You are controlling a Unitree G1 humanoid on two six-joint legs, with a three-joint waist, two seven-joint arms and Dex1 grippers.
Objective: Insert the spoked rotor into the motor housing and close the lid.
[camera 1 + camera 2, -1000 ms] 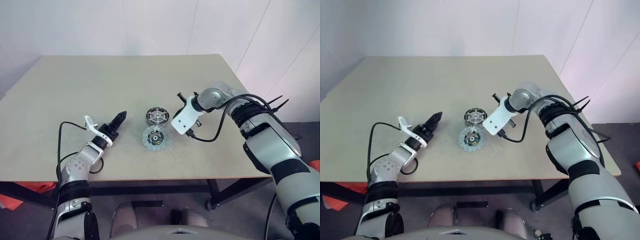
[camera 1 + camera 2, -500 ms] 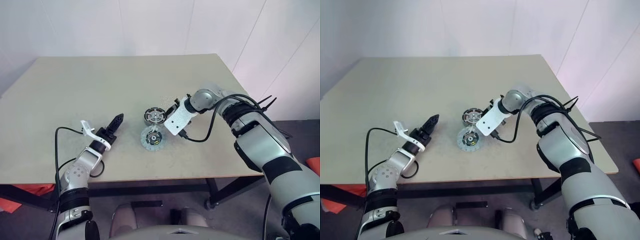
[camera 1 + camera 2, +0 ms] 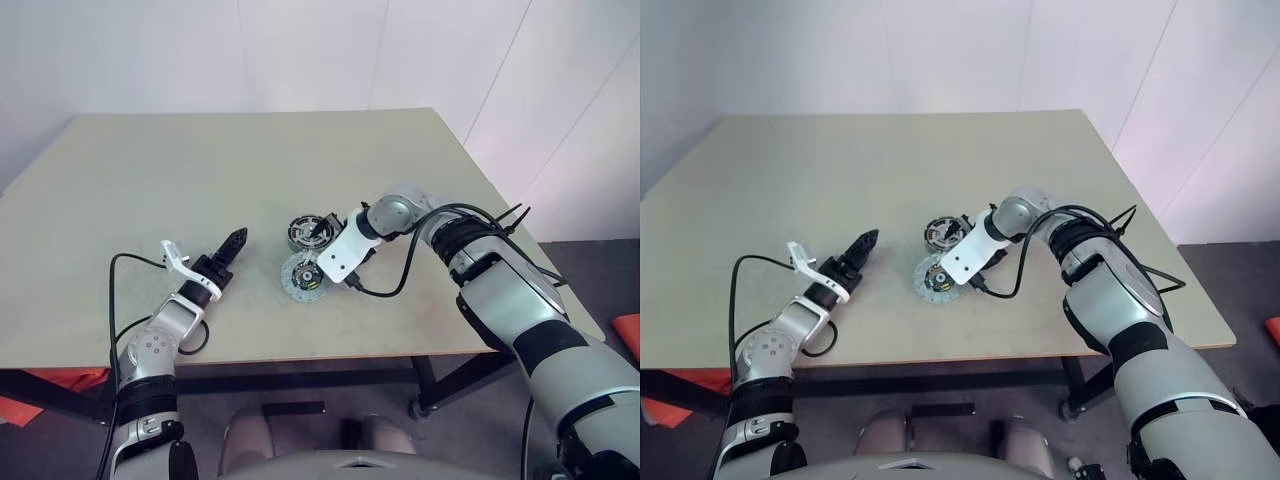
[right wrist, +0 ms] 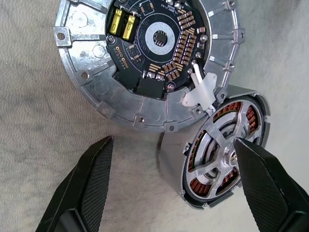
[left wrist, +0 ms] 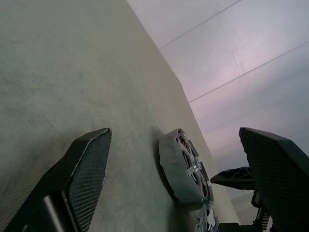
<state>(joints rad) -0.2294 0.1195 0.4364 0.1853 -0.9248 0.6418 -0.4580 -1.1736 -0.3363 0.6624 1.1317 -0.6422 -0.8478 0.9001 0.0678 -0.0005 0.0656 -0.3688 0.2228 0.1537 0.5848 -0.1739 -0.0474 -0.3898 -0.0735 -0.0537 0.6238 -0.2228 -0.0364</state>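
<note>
Left eye view: motor housing (image 3: pixel 309 231) and lid (image 3: pixel 303 276) lie mid tabletop (image 3: pixel 150 180), touching. Right pincer (image 3: pixel 318 232) over housing, fingers spread. Left pincer (image 3: pixel 232 243) apart to the left.
Left wrist view: fingers (image 5: pixel 87 164) spread wide, empty.
Right wrist view: spoked rotor (image 4: pixel 224 154) sits in housing; lid rim overlaps it.

Head overhead; wrists near tabletop (image 3: pixel 150 180)
</note>
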